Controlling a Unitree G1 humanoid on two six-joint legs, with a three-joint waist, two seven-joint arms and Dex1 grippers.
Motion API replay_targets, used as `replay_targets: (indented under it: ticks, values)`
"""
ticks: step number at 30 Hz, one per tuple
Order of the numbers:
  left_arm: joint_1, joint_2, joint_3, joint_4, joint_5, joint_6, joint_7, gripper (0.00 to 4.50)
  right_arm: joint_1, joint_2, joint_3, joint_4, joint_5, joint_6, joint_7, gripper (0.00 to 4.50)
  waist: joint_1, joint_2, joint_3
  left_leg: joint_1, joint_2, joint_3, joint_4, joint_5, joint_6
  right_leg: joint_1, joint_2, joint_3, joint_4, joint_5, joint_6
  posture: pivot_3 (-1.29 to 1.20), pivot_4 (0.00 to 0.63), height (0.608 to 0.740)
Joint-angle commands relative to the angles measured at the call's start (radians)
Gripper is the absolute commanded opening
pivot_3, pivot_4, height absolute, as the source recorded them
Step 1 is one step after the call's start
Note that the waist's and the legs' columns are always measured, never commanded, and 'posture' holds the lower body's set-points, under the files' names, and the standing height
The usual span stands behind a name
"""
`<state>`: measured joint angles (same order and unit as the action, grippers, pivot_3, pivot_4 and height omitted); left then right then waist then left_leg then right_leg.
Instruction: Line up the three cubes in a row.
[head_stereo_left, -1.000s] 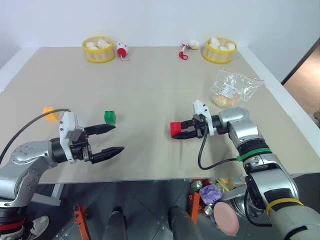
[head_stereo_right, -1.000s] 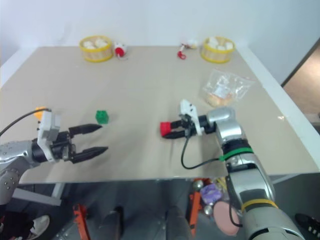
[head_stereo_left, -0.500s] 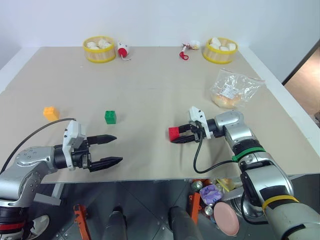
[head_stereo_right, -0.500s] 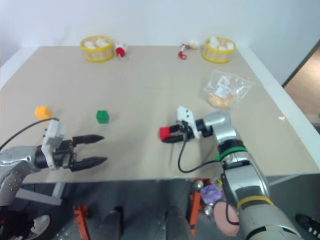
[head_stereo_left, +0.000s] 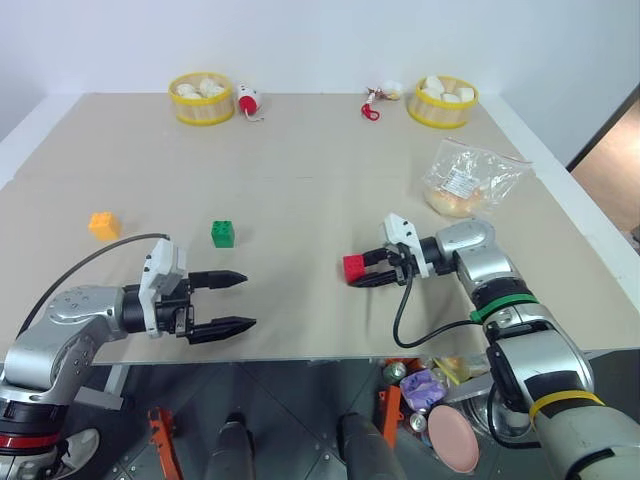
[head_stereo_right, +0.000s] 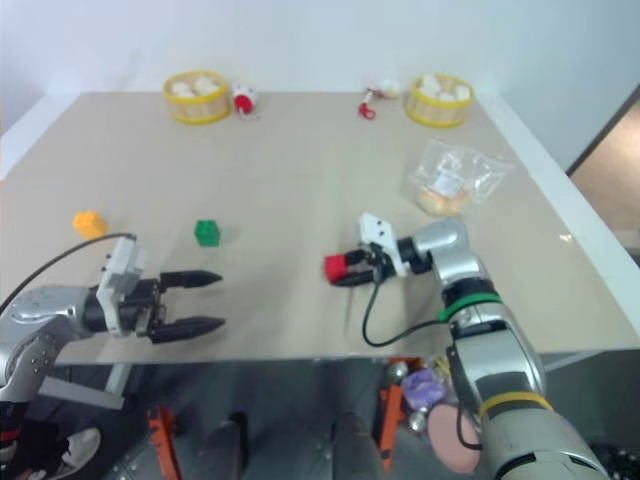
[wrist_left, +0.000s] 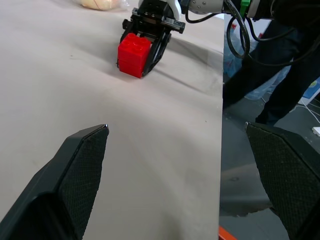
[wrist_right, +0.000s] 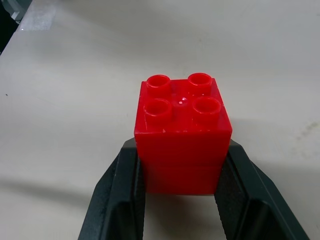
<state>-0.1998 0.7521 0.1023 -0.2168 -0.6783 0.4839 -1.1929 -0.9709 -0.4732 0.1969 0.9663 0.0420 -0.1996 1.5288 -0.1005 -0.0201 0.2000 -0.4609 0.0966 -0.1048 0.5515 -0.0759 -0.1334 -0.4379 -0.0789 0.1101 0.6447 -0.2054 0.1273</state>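
Left hand (head_stereo_left: 232, 302) hovers spread and empty over the worktop's (head_stereo_left: 300, 200) near edge; right hand (head_stereo_left: 366, 271) clamps the red cube (head_stereo_left: 354, 267), low over the worktop; green (head_stereo_left: 222, 234) and orange (head_stereo_left: 102, 225) lie farther left; next, probably carry red leftward into their line.

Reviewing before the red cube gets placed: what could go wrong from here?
1. The right gripper pinches the red cube only by its lower sides, most of the brick jutting past the fingers; it might twist or slip on release.
2. The green cube and orange-yellow cube sit far off to the left, so the row may end up gapped or crooked.
3. The open left gripper hangs near the table edge, just in front of the green cube; reaching could nudge it.
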Motion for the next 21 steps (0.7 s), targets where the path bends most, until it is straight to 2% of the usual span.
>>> replay_targets:
  ticks: [1, 7, 13, 21]
  values:
    - [-0.009, -0.004, 0.016, -0.034, -0.020, 0.009, 0.012, 4.50, -0.017, 0.005, -0.024, -0.028, 0.032, 0.022, 0.046, 1.28, 0.000, 0.000, 0.000, 0.000, 0.000, 0.000, 0.000, 0.000, 0.000, 0.000, 0.000, 0.000, 0.000, 0.000, 0.000, 0.00, 0.150, 0.740]
    - [0.016, -0.012, 0.059, -0.069, -0.069, 0.046, 0.059, 4.50, -0.030, 0.041, -0.047, -0.120, 0.111, 0.117, 0.079, 1.28, 0.000, 0.000, 0.000, 0.000, 0.000, 0.000, 0.000, 0.000, 0.000, 0.000, 0.000, 0.000, 0.000, 0.000, 0.000, 0.00, 0.150, 0.740]
    - [0.040, -0.012, 0.086, -0.121, -0.106, 0.076, 0.102, 4.50, 0.056, 0.006, -0.026, -0.218, 0.132, 0.119, 0.082, 1.28, 0.002, 0.000, 0.000, 0.000, 0.000, 0.000, 0.000, 0.000, 0.000, 0.000, 0.000, 0.000, 0.000, 0.000, 0.000, 0.00, 0.150, 0.740]
    - [-0.066, -0.040, 0.034, -0.069, -0.106, 0.077, 0.072, 4.50, 0.149, -0.050, -0.066, -0.274, 0.143, 0.081, -0.008, 1.28, 0.007, 0.000, 0.000, 0.000, 0.000, 0.000, 0.001, 0.001, -0.001, 0.000, 0.000, 0.000, 0.000, 0.001, 0.000, 0.00, 0.150, 0.740]
